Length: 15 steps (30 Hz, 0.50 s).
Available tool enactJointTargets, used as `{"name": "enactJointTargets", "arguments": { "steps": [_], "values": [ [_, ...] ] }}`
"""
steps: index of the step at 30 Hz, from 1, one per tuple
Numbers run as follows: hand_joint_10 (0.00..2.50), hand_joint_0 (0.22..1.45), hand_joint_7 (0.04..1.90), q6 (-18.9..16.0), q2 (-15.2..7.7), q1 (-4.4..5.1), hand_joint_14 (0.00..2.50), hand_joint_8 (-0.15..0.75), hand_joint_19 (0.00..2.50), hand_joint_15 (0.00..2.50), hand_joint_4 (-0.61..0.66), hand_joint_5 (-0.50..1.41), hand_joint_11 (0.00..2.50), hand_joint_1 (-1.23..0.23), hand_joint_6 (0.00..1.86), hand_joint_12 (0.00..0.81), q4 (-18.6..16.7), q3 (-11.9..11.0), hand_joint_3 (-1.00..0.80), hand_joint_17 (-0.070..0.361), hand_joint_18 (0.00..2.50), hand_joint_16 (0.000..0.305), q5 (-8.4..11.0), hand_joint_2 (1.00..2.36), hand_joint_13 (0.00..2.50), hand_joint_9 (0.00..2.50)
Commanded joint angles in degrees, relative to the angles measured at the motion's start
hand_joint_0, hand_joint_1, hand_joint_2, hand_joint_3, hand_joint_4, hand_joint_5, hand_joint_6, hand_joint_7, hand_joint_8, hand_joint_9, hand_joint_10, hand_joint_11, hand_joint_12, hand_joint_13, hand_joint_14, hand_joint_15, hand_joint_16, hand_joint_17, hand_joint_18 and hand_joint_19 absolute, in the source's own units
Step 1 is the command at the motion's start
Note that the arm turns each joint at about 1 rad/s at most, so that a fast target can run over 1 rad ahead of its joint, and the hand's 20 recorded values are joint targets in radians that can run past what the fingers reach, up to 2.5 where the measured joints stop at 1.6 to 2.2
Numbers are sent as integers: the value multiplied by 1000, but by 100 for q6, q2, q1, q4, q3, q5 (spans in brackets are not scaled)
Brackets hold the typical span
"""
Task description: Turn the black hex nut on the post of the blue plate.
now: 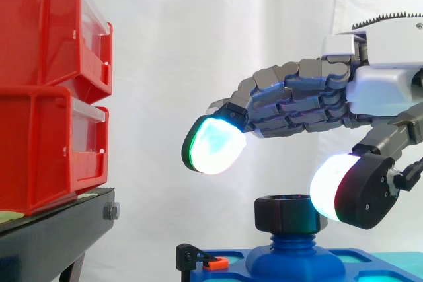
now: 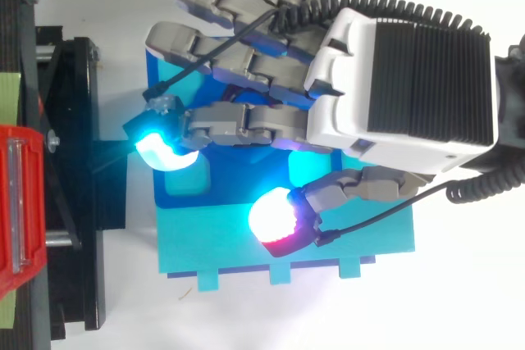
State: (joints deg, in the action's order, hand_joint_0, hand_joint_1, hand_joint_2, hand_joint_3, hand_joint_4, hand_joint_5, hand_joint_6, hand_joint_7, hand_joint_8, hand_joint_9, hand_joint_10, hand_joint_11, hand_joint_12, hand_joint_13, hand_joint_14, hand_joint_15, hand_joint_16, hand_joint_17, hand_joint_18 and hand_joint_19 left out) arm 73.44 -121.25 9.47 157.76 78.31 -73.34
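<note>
Hovering over black hex nut [image 1: 288, 212] | hand [image 1: 310, 100] spread open, empty

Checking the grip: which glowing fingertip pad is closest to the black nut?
The white thumb pad, low at the right of the nut; the green-cyan pad hangs higher, to its left.

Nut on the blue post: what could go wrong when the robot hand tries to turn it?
1. The nut is wide and the fingertip sits high and to its side, so the robot hand might pinch only an edge and slip.
2. The thumb pad is right beside the nut; a sideways push might jam it on the post.
</note>
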Motion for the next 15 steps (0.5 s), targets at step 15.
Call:
{"name": "enactJointTargets", "arguments": {
  "steps": [15],
  "values": [
    [0,396,686,197,-13,2,0,147,0,0,-34,-300,0,-796,502,342,-79,0,-500,113,0,50,-14,1000,0,0]
  ]
}}
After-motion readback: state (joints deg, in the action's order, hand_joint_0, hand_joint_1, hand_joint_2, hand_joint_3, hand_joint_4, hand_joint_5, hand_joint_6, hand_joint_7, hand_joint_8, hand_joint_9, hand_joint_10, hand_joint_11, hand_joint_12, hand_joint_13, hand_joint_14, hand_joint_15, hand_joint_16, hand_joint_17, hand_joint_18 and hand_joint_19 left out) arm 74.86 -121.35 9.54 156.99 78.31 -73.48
